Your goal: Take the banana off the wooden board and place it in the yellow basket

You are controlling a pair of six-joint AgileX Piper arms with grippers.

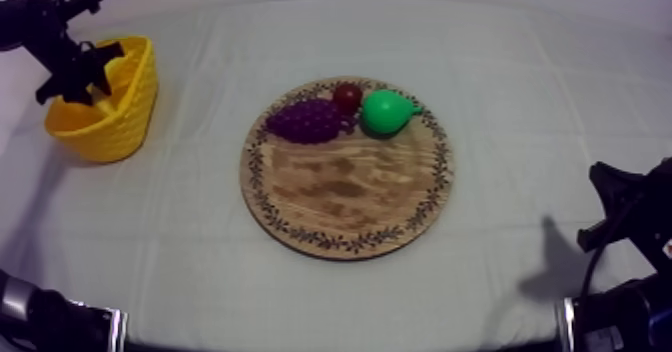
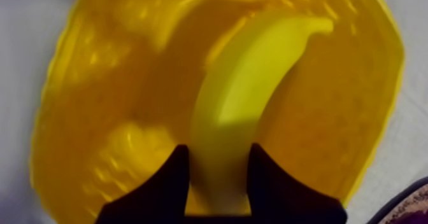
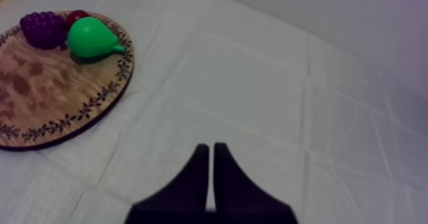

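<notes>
Left gripper (image 2: 218, 158) fingers grasp banana (image 2: 251, 77) by its end (likely light, stiff, slippery) over basket (image 1: 115, 126), board's (image 1: 345, 191) ten o'clock; right gripper (image 3: 211, 153) clenched, empty.

The cloth-covered table (image 1: 520, 96) bears a wooden board (image 1: 350, 191) and yellow basket (image 1: 120, 126)
</notes>
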